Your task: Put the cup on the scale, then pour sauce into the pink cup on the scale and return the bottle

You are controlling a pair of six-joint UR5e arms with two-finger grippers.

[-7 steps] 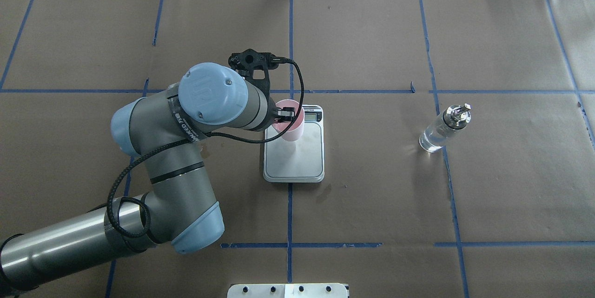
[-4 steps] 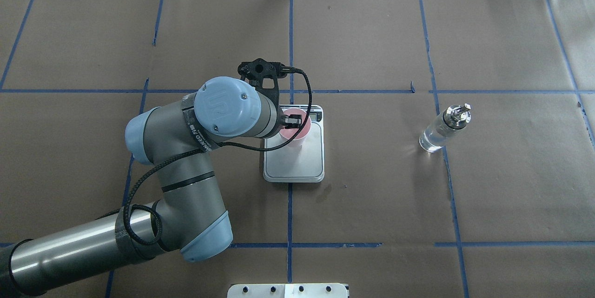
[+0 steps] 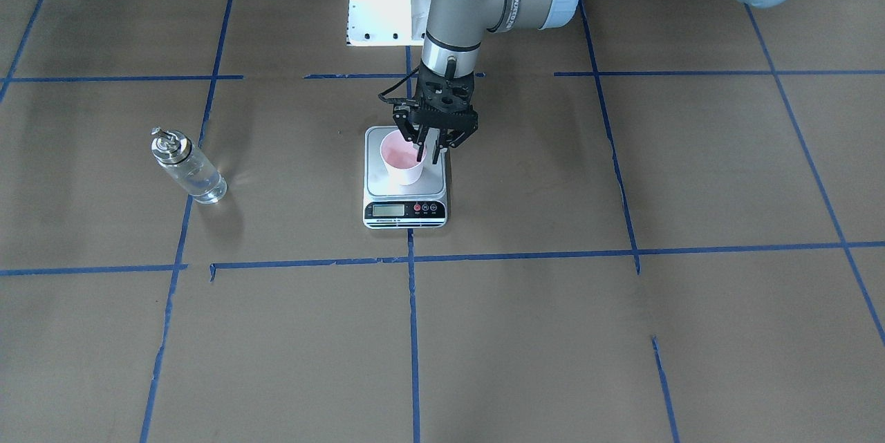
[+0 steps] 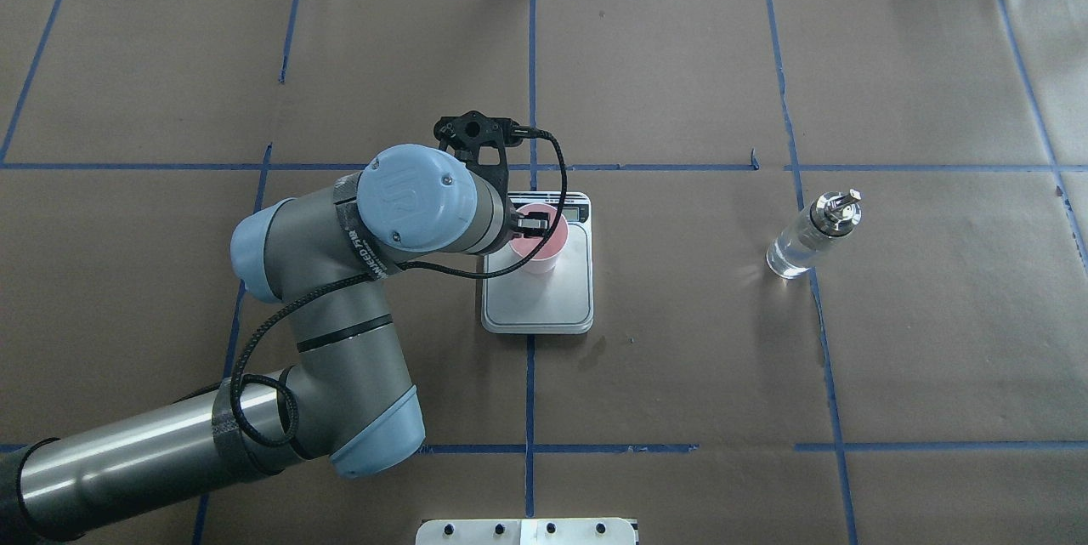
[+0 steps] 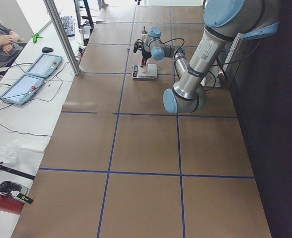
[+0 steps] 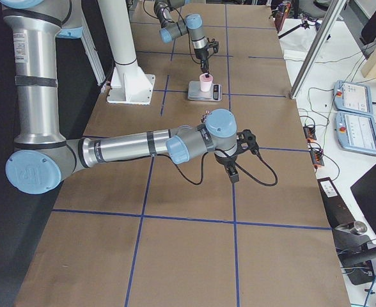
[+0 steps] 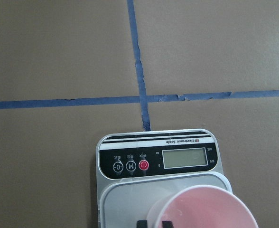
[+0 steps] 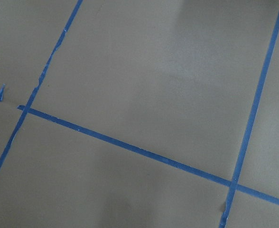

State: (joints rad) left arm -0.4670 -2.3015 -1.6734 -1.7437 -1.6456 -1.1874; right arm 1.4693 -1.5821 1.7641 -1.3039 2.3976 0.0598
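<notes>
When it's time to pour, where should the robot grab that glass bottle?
Probably around the bottle, on its smooth glass body below the metal cap, coming from the side. It stands upright, and the spout on top leaves nothing even to pinch.

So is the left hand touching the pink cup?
Cannot tell. Front-facing view shows the left hand straddling the pink cup at its rim; contact or gap unclear.

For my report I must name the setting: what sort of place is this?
Probably a robotics lab: two robot arms at a paper-covered table gridded with blue tape, control tablets on a side bench.
</notes>
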